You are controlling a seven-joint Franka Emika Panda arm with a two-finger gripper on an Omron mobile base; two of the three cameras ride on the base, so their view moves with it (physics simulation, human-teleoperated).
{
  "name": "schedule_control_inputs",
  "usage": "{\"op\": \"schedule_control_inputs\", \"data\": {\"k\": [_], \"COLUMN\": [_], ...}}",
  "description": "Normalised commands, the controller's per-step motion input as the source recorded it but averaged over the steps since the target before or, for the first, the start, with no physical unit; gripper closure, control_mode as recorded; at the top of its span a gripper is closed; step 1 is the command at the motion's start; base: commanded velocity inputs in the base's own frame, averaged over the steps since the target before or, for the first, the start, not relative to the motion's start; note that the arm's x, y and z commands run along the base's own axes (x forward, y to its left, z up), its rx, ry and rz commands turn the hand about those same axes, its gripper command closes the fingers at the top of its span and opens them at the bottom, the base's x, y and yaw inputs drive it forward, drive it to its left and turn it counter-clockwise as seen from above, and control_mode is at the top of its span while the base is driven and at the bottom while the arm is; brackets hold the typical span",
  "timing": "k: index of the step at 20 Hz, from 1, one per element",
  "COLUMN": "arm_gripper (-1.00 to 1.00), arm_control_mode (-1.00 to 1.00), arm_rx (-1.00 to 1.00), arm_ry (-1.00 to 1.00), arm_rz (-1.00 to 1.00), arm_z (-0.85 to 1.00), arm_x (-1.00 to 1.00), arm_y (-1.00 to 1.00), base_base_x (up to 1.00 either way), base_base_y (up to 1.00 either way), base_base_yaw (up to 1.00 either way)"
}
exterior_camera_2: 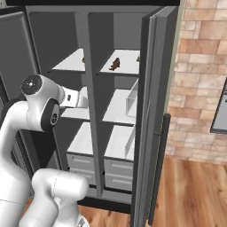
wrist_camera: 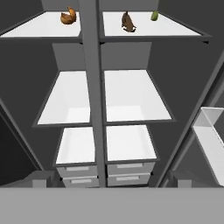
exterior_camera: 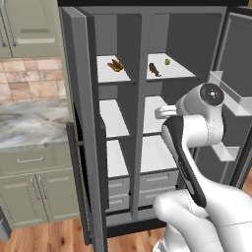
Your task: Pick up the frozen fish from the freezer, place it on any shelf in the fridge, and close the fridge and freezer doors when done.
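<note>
Both doors stand swung open, the freezer door (exterior_camera: pixel 83 123) out to the left and the fridge door (exterior_camera_2: pixel 150 115) out to the right, with bins (exterior_camera: pixel 229 98) on its inner face. A central divider (wrist_camera: pixel 94 87) splits the cabinet into the freezer (exterior_camera: pixel 114 118) on the left and the fridge (exterior_camera: pixel 160 118) on the right. A brown item lies on the top fridge shelf (wrist_camera: pixel 170 28), with a tiny ball (wrist_camera: pixel 154 16) just to its right. The fish sits on the top freezer shelf (wrist_camera: pixel 39 28). Drawers (wrist_camera: pixel 105 173) sit at the bottom of both halves. Left of the freezer door, a worktop (exterior_camera: pixel 29 123) lies above cabinets (exterior_camera: pixel 34 192).
</note>
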Motion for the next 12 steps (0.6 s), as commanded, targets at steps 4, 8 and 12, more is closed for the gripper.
{"op": "schedule_control_inputs", "data": {"k": [4, 8, 12], "arm_gripper": [-1.00, -1.00, -1.00], "arm_control_mode": [1.00, 1.00, 1.00], "arm_rx": [0.00, 0.00, 0.00], "arm_ry": [0.00, 0.00, 0.00], "arm_rz": [0.00, 0.00, 0.00], "arm_z": [0.00, 0.00, 0.00], "arm_x": [0.00, 0.00, 0.00], "arm_y": [0.00, 0.00, 0.00], "base_base_x": [-0.11, -0.33, -0.16], "base_base_y": [-0.11, -0.28, -0.09], "base_base_yaw": [0.00, 0.00, 0.00]}}
